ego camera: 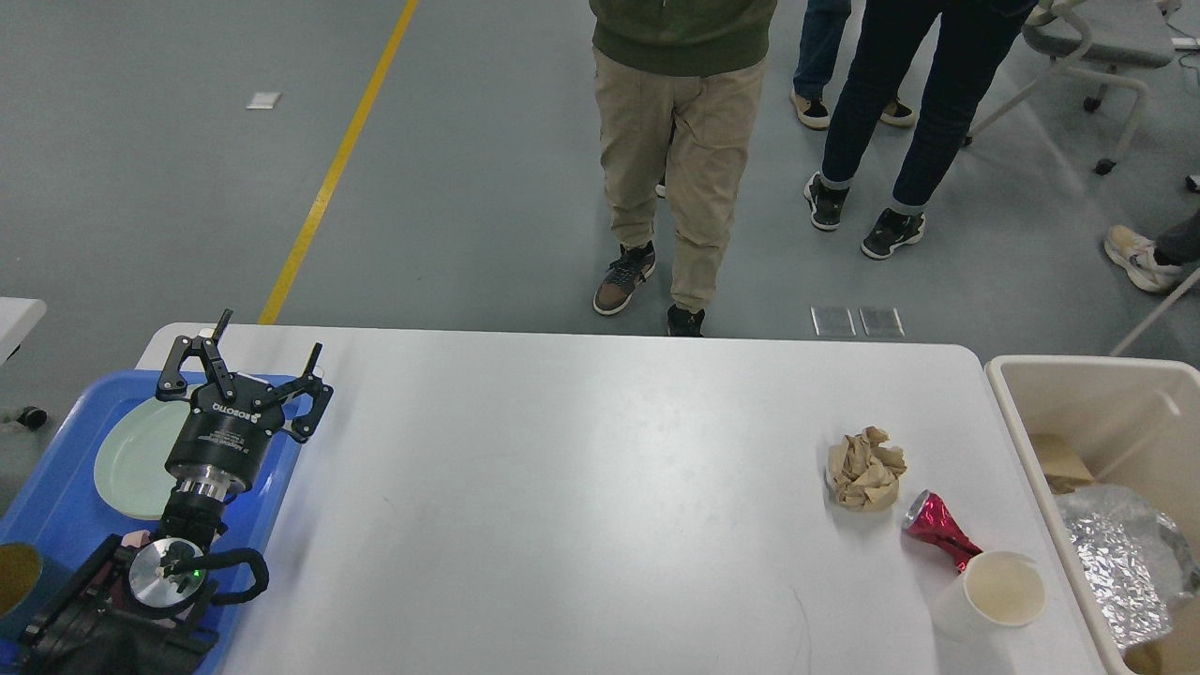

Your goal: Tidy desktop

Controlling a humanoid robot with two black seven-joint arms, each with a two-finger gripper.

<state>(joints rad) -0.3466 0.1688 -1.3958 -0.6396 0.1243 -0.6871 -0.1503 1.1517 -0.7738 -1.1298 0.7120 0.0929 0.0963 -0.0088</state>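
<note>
Mid-carry: 3 pieces of rubbish wait on the desktop (581, 487).

The left gripper (246, 375) hangs spread and empty above the blue tray (56, 506) at the desktop's left end; the right arm is out of view. Next, probably, the brown paper held in the right gripper goes into the beige bin (1087, 375) just beside the crumpled paper, red can and paper cup.

White "ROBOTIQ" lettering, upside down, on the black body of the left claw (246, 373)
</note>
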